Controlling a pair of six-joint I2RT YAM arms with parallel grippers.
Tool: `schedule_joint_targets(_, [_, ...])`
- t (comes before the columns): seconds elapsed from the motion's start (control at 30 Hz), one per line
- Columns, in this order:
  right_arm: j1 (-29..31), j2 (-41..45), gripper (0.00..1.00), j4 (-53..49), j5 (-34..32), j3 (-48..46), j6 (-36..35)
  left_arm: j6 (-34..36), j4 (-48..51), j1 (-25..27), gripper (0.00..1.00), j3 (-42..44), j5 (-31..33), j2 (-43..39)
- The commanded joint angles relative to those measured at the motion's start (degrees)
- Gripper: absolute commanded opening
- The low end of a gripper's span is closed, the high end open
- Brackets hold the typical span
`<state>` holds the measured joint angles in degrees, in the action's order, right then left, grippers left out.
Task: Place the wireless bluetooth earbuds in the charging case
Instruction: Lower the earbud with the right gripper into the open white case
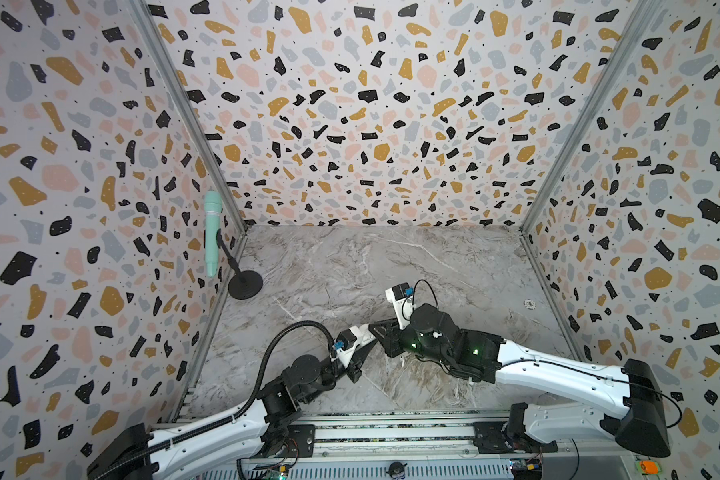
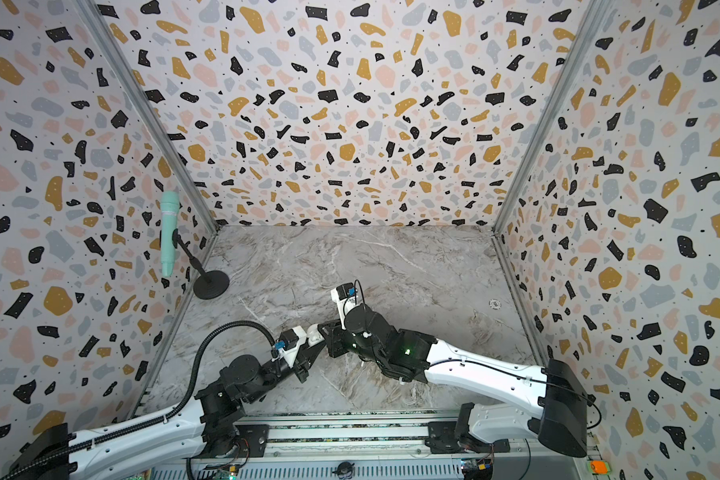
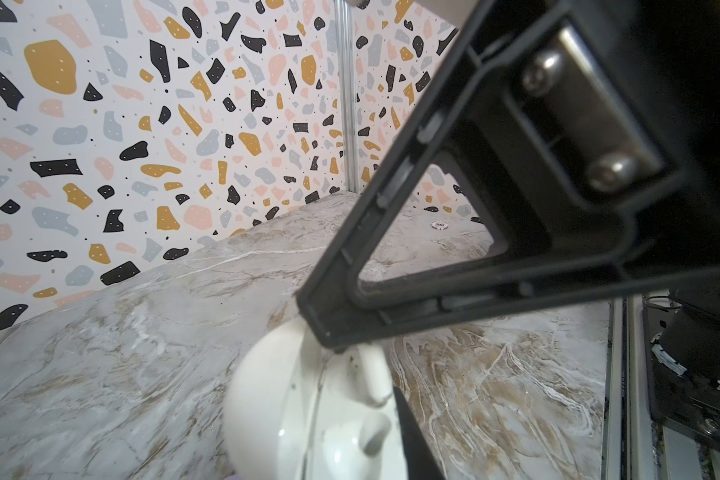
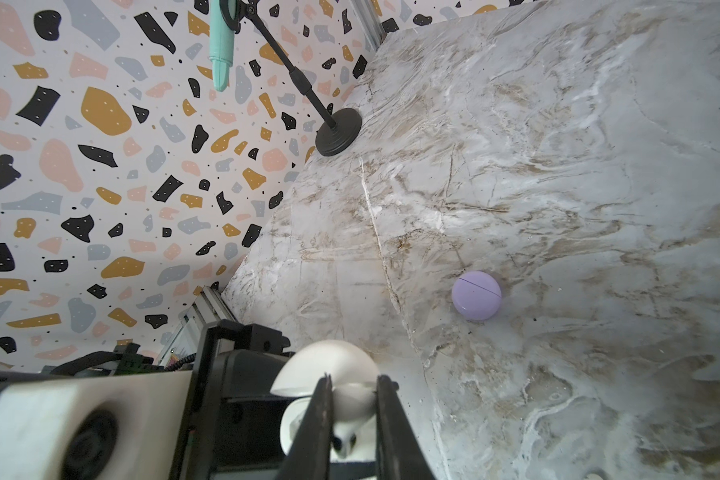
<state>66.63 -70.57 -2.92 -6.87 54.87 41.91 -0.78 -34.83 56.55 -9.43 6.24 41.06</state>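
Note:
A white charging case (image 3: pixel 275 395) stands open, and my left gripper (image 1: pixel 368 343) is shut on it well above the marble table near the middle front. In the right wrist view its raised lid (image 4: pixel 325 365) shows behind my right gripper (image 4: pixel 352 399), which is shut on a white earbud (image 4: pixel 350 409) right over the case. From the left wrist view that earbud (image 3: pixel 373 374) sits at the case's inner tray, under a right fingertip (image 3: pixel 329 332). A closed lavender case (image 4: pixel 476 295) lies on the table apart from both grippers. No other earbuds are clear to see.
A teal microphone (image 1: pixel 212 232) on a black stand (image 1: pixel 245 284) sits at the back left by the wall. A small poker chip (image 1: pixel 530 304) lies at the right. Patterned walls enclose the marble table (image 1: pixel 391 257) on three sides; a metal rail runs along the front.

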Motion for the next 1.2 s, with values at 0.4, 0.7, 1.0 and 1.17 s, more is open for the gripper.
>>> schedule_joint_targets(0.4, [1.3,-0.1,0.06,1.4,-1.3,0.4,-0.9,-0.5,-3.4,-0.3,0.00,-1.0,0.2,-1.3])
schedule_joint_targets(0.7, [2.3,0.1,0.04,1.4,-2.4,-0.5,-2.6,-0.5,-3.3,-0.5,0.00,-0.9,0.6,-2.0])
schedule_joint_targets(1.0, [2.3,-0.2,0.04,1.2,-4.9,-1.2,-3.1,-0.5,-3.1,-0.5,0.00,-0.9,-0.6,-2.0])
schedule_joint_targets(1.17, [2.3,-0.7,0.04,1.7,-5.0,-1.1,-3.4,-0.8,-3.2,-0.5,0.00,-0.9,-2.1,-2.0])
